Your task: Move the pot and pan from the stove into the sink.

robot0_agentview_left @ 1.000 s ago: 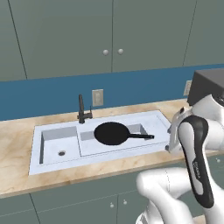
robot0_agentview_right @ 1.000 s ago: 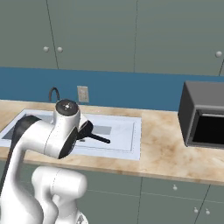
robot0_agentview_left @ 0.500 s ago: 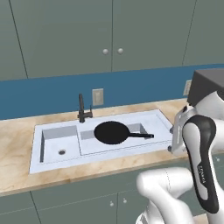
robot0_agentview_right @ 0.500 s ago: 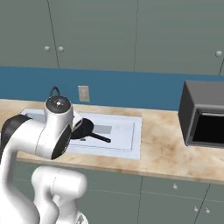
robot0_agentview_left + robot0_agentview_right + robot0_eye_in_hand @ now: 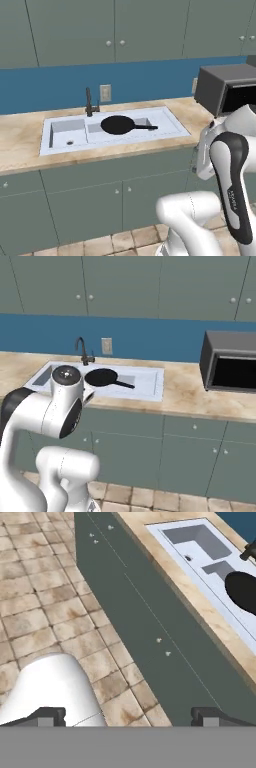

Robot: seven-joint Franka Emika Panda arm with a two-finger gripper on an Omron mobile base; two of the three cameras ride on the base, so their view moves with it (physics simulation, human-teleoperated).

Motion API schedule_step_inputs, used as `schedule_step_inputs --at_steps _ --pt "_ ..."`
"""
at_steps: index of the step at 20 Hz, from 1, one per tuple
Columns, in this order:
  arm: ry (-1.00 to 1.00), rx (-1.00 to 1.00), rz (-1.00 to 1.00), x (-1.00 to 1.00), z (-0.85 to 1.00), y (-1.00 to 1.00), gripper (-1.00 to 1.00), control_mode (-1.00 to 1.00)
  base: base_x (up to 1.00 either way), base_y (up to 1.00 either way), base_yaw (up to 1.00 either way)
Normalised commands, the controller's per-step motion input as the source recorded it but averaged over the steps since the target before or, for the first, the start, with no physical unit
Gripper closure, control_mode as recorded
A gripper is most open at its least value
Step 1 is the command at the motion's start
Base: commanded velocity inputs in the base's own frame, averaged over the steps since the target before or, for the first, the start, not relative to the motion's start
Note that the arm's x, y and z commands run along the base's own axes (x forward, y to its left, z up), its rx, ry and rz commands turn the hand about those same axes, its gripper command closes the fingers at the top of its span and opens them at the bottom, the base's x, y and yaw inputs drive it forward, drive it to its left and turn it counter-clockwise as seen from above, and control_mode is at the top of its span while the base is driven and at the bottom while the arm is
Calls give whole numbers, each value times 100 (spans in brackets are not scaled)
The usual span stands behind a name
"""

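Pan (image 5: 118,124) lay flat in sink (image 5: 170,131), handle toward the right, near faucet (image 5: 89,102). Claw (image 5: 128,714) hung empty, tips wide apart, over floor tiles (image 5: 40,597) beside bench (image 5: 200,599).

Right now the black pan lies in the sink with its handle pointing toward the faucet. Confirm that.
Not quite. The pan does lie in the sink, but its handle points away from the faucet, toward the microwave side. The left base view shows it.
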Motion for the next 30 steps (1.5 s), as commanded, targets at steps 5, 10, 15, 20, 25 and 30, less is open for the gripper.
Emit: schedule_step_inputs --at_steps 5,10,15,20,25,30 --pt "0 0 0 0 0 0 -100 100 -15 -33 -25" --pt "0 0 0 0 0 0 -100 100 0 -18 -43" --pt "0 0 0 0 0 0 -100 100 1 -5 -49" --pt "0 0 0 0 0 0 -100 100 0 -6 -50" --pt "0 0 0 0 0 0 -100 100 0 -7 -50" --pt "0 0 0 0 0 0 -100 100 0 -7 -50"
